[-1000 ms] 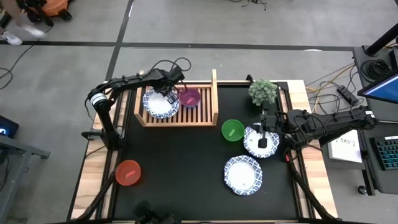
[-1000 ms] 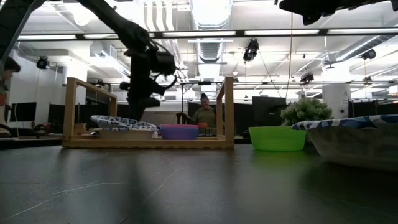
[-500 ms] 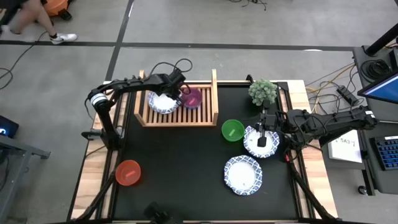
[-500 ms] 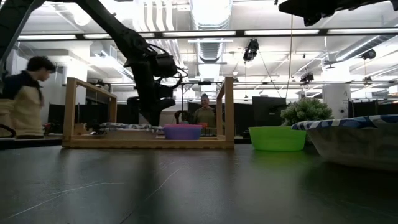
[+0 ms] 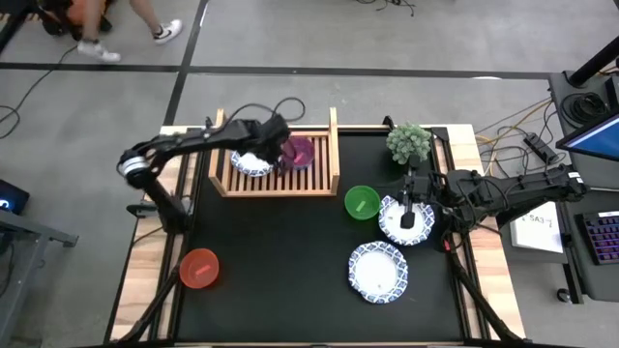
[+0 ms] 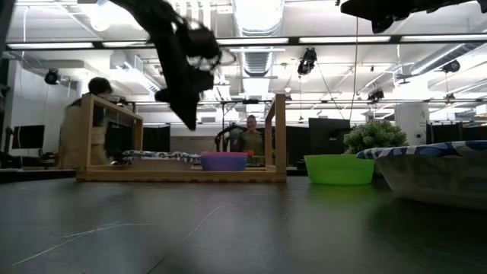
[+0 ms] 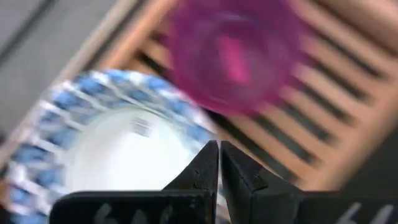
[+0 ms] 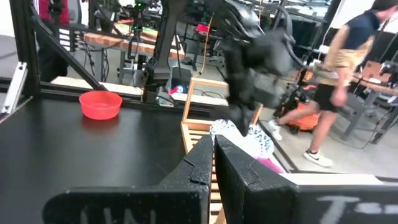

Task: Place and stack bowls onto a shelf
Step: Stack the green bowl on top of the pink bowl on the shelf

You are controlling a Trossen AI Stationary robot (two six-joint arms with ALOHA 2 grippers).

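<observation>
On the wooden shelf [image 5: 276, 184] at the far left, a white bowl with a blue patterned rim [image 5: 251, 160] lies beside a pink bowl [image 5: 298, 152]. My left gripper [image 5: 277, 147] hangs shut above the gap between them, clear of both; the left wrist view shows its shut fingertips [image 7: 219, 147] over the white bowl [image 7: 118, 155] and the pink bowl [image 7: 236, 50]. A green bowl [image 5: 362, 202], two more white bowls [image 5: 406, 224] [image 5: 378, 272] and a red bowl [image 5: 199, 268] rest on the black table. My right gripper [image 5: 406, 206] stays shut, level, high over the right white bowl.
A small green plant [image 5: 409, 142] stands at the far right. The shelf's raised rail [image 5: 334, 145] stands to the right of the pink bowl. Bare black tabletop lies between the shelf and the red bowl. People move in the room behind [image 8: 345, 56].
My left gripper, shut throughout, has risen from the white bowl on the shelf and shifted a little toward the table's right. The bowl, tilted a second ago, has slid slightly toward the far edge and now lies flat on the slats.
</observation>
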